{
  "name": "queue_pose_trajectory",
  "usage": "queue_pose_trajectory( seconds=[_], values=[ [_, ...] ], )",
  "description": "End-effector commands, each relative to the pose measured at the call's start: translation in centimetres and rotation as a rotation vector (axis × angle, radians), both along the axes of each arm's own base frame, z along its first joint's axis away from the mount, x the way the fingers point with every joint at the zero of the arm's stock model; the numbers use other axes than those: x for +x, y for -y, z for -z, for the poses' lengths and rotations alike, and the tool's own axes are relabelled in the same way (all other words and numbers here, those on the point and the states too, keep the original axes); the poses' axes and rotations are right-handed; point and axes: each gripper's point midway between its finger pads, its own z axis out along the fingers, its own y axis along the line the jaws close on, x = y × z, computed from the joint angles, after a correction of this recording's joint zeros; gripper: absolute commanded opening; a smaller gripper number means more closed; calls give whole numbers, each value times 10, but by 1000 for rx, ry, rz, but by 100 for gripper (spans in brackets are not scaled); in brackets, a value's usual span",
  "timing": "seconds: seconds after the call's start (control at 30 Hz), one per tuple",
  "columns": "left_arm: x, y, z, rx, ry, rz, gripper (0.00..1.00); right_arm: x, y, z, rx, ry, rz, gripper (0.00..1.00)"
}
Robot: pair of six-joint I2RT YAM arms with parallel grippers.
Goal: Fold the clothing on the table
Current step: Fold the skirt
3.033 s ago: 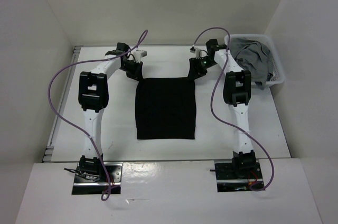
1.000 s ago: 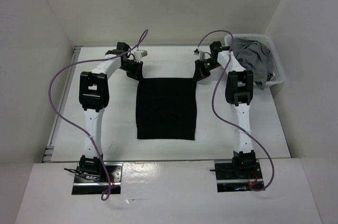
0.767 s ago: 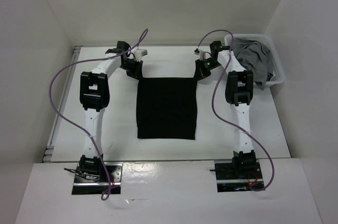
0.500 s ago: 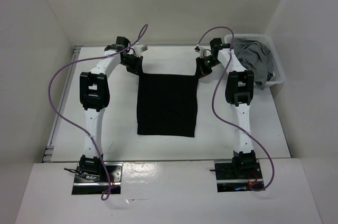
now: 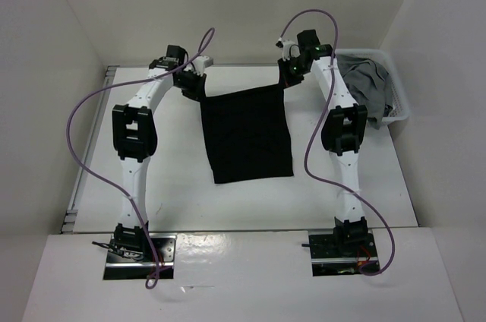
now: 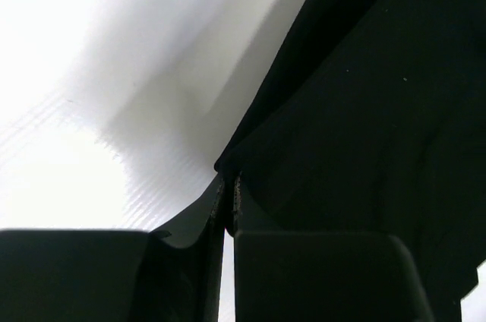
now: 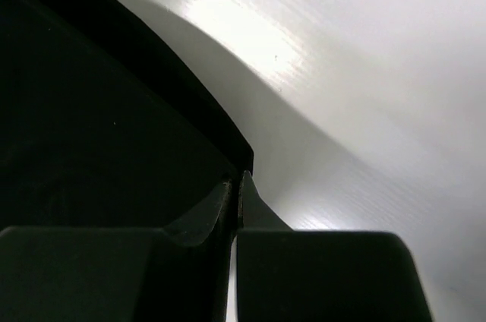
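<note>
Both at it: the left gripper [image 5: 199, 88] and the right gripper [image 5: 286, 79] each clamp a far corner of the clothing [image 5: 247, 136], far edge raised off the table [image 5: 175, 178].

White table [image 5: 167, 178] with 1 white basket [image 5: 402, 115] at its far right corner, black clothing [image 5: 247, 136] over its middle.

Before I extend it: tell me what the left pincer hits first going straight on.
The left pincer is shut on the clothing corner, so that cloth first; past it probably the table, depth unclear.
</note>
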Motion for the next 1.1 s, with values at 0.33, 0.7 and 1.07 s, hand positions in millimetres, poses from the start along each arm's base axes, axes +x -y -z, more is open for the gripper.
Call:
queue_pose_trajectory(
  seconds=[0.33,0.7,1.07],
  values=[
    [-26,0,-112,-20,233,101,0,-7,11,-61,-81,106,33,0],
    [-74,-15,-106,32,210,154,0,-41,10,-96,-96,102,-51,0],
    [-107,-18,-115,36,213,181,0,-83,1,-110,-79,82,-144,0]
  ],
)
